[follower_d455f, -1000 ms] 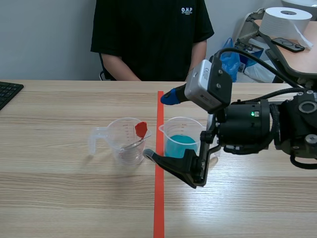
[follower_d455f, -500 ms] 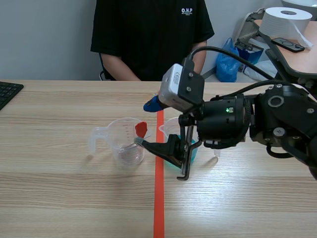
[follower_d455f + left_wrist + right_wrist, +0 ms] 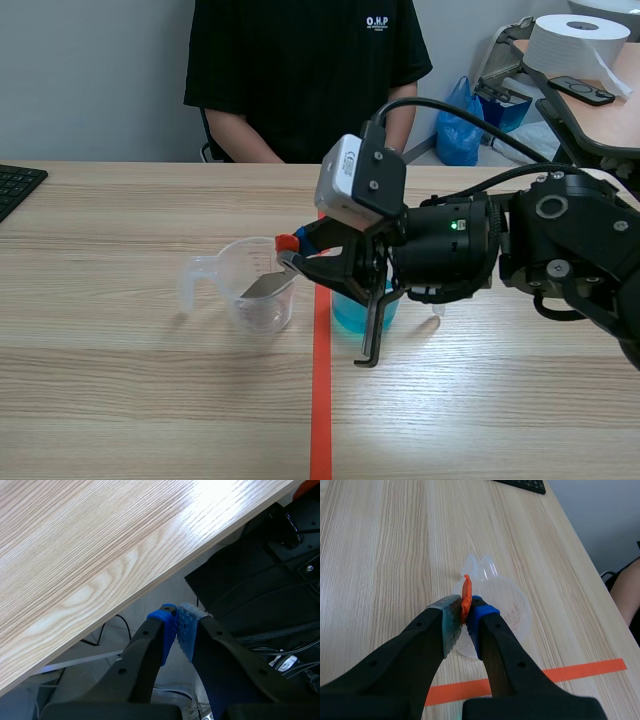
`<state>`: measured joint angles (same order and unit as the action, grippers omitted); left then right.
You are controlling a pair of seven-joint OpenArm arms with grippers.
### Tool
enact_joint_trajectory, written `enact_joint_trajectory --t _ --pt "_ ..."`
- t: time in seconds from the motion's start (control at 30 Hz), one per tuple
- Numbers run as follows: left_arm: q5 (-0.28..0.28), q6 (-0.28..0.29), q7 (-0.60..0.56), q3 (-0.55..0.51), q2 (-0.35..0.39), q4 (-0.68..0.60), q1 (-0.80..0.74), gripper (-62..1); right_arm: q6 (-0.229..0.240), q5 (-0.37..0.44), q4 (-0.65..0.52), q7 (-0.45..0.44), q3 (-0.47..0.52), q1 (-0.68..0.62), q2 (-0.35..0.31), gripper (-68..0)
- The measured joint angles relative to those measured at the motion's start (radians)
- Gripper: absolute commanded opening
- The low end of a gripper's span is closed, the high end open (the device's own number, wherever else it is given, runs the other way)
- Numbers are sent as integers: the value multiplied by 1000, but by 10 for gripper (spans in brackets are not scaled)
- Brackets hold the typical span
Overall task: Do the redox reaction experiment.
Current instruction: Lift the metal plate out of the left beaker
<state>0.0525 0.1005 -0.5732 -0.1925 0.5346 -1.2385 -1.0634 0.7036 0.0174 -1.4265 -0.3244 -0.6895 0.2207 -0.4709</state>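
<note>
At the middle of the desk (image 3: pixel 120 400), the right tool (image 3: pixel 292 256) is stretched across the orange tape line (image 3: pixel 320 420) from the right side. A flat metal piece (image 3: pixel 265 286) is pinched by its red handle between the two fingers. Its metal end is dipped into the clear cup (image 3: pixel 245 305), which stands upright just left of the tape, its handle turned away from the arm. Just right of the tape, a cup of blue liquid (image 3: pixel 346 312) is partly hidden by the tool. From the right wrist, the red handle is seen clamped edge-on between the pads, with the clear cup just ahead of and below the fingertips. Over on the left, the left tool (image 3: pixel 176 622) is held beyond the desk's edge, above cables and dark gear, its fingers pressed together on nothing. Across the desk, a person in a black shirt (image 3: pixel 300 80) is seated, and a keyboard (image 3: pixel 15 185) is glimpsed at the far left edge.
</note>
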Motion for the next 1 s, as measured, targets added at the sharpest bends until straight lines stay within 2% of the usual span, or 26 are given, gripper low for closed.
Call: enact_joint_trajectory --t 0.13,0.3,0.47,0.67,0.8,1.0 --pt "0 0 0 0 0 0 0 -577 0 0 0 -50 0 0 0 -658" --pt "0 0 0 0 0 0 0 -577 0 25 -7 -29 0 4 0 -658" --pt "0 0 0 0 0 0 0 -577 4 166 -59 98 0 47 0 -658" --pt "0 0 0 0 0 0 0 -577 10 359 -127 299 0 99 0 -658" --pt "0 0 0 0 0 0 0 -577 11 517 -175 455 5 129 0 -658" --pt "0 0 0 0 0 0 0 -577 20 730 -272 661 111 131 -11 -658"
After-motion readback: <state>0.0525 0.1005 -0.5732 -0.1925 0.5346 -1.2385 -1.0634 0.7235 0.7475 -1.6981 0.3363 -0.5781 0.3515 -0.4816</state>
